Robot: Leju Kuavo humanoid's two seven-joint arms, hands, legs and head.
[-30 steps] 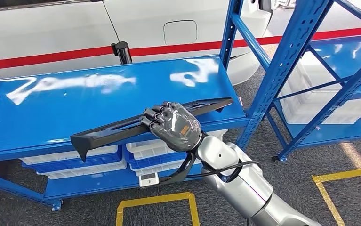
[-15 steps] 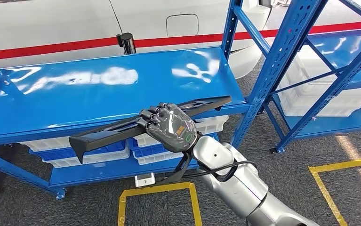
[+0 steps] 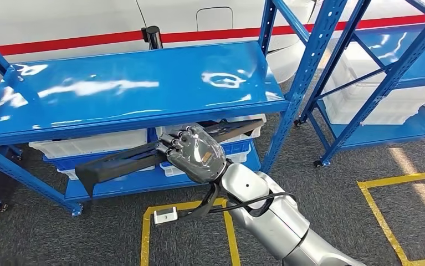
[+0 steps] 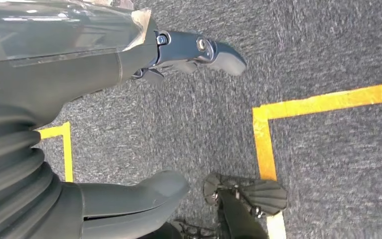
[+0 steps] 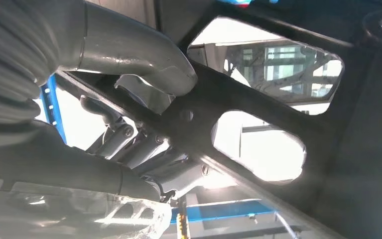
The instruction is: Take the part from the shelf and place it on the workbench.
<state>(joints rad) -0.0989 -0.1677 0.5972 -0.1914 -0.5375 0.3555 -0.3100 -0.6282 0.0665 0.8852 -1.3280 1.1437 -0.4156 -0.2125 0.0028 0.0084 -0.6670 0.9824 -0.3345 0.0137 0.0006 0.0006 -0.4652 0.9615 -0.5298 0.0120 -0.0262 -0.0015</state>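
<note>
Head view — right hand [image 3: 194,152] is gripping a long black plastic part [image 3: 122,160] near its middle, holding it clear of the blue shelf [image 3: 138,88], in front of the white bins [image 3: 91,145].
Left wrist view — left hand [image 4: 129,64] is hanging over grey carpet [image 4: 328,45], fingers apart, holding nothing.
Right wrist view — thumb [image 5: 144,55] is pressing the part's ribbed frame.

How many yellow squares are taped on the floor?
2, as far as the head view shows: one under the right hand holding the black part and one at the right edge; others may lie outside.
</note>
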